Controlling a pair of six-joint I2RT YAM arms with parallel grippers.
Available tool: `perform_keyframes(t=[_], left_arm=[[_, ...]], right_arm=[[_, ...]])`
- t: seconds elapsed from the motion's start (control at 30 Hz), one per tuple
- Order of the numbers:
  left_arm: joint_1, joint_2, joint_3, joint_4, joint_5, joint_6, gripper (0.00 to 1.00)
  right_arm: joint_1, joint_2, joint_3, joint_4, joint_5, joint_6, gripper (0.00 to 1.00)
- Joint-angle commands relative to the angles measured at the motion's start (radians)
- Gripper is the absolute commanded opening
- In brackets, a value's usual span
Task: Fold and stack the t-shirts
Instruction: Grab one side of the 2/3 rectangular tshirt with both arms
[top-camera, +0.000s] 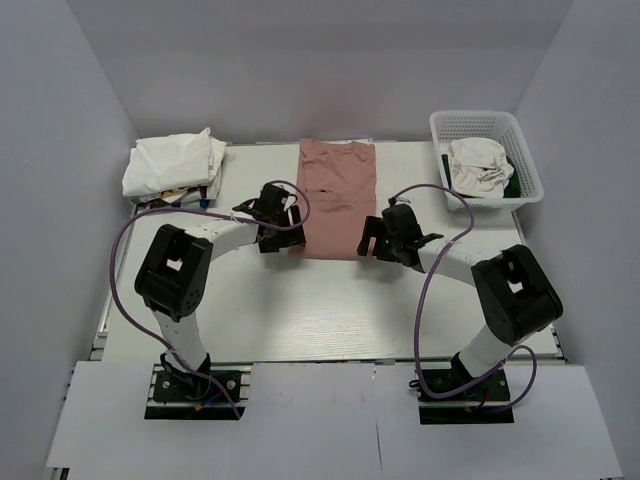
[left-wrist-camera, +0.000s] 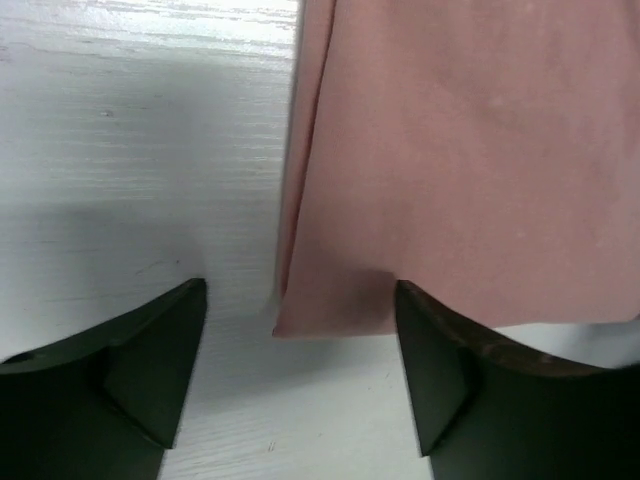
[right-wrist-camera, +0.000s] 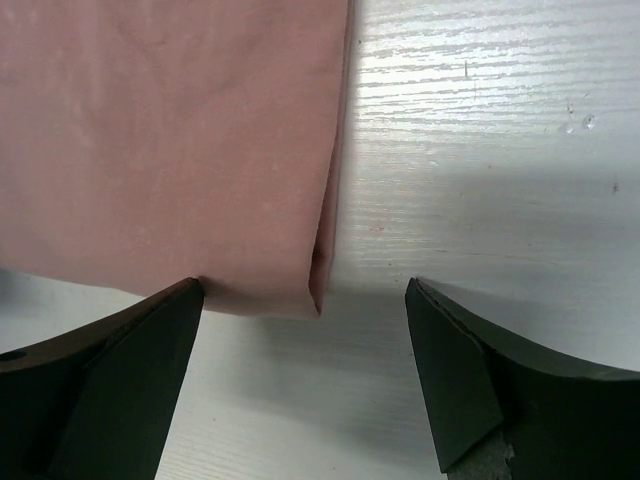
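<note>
Left gripper and right gripper, from above, flanked the near hem of the pink t-shirt, a narrow folded strip reaching the counter's far edge. Left wrist: jaws stood wide, empty, straddling its near-left corner. Right wrist: likewise, near-right corner

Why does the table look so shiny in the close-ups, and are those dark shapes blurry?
Left wrist view: glare bleaches the table along the top; the dark fingers are close and show little detail. Right wrist view: glare upper right, a gray shadow band below it beside the pink shirt. Top view: even light, faint shadows.
</note>
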Motion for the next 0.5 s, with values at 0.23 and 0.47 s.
perform_keyframes(t=[0.23,0.47], left_arm=[[-0.005,-0.003,-0.067,0.022,0.083,-0.014,0.54],[-0.005,0.006,-0.078,0.033,0.104,-0.014,0.15]], right_arm=[[-0.008,0.040,0.005,-0.018,-0.038,0.065,0.70],[-0.004,0.051,0.002,0.002,-0.074,0.079,0.17]])
